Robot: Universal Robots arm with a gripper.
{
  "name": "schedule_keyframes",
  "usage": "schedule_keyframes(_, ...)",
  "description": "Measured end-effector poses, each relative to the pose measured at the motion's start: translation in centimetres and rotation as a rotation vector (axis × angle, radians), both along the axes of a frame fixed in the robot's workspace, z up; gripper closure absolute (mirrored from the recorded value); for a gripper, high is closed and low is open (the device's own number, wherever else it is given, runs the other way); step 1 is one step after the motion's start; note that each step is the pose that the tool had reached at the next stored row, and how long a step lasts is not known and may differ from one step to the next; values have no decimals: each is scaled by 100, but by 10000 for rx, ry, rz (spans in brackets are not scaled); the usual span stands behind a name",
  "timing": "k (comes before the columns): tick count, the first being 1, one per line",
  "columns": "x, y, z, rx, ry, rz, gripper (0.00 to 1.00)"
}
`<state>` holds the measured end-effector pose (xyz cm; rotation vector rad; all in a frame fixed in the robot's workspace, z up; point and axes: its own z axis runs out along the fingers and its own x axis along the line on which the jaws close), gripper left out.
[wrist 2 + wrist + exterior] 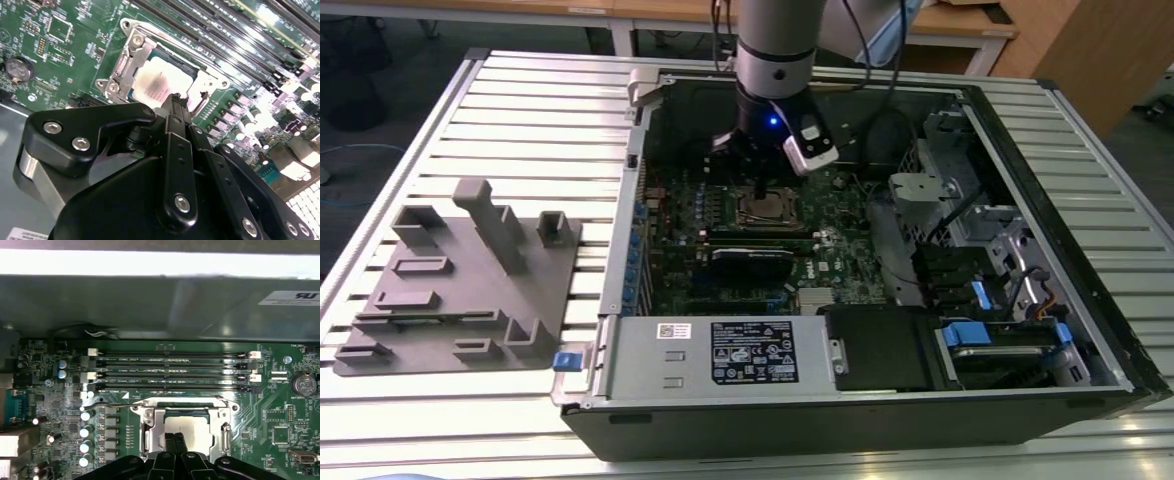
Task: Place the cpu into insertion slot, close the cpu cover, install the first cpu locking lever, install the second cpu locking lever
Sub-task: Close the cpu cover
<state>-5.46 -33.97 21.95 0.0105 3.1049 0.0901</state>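
My gripper [176, 101], fingers together, hangs at the edge of the cover [127, 60] over the seated cpu [160, 80]; thin, stiff metal, I judge, best pressed at its rim.

No print is legible: the black label [754, 352] on the power supply housing [640, 352] and the circuit board [280, 410] markings are unreadable.

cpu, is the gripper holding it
No, the cpu lies flat inside the cpu cover frame, not in the gripper.
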Motion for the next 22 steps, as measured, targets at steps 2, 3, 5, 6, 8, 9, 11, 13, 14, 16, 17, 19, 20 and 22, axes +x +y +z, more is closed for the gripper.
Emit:
schedule_keyframes(2,25,0,-2,8,-1,0,89)
schedule_keyframes(3,40,0,-3,8,0,0,89)
schedule_keyframes(5,69,0,-5,13,0,-1,89)
schedule_keyframes(6,83,0,-6,16,0,-1,89)
schedule_keyframes(8,95,-1,-7,17,0,0,89)
schedule_keyframes(9,96,-5,-8,18,0,0,89)
schedule_keyframes(11,98,-28,-10,17,0,0,89)
schedule_keyframes(13,98,-60,-12,17,0,0,89)
schedule_keyframes(14,98,-74,-12,18,0,0,89)
schedule_keyframes(16,98,-80,-13,18,-1,-1,89)
schedule_keyframes(17,98,-79,-13,22,-1,-1,89)
schedule_keyframes(19,98,-80,-13,26,0,-1,89)
schedule_keyframes(20,98,-80,-13,27,0,0,89)
schedule_keyframes(22,98,-80,-13,28,0,-1,89)
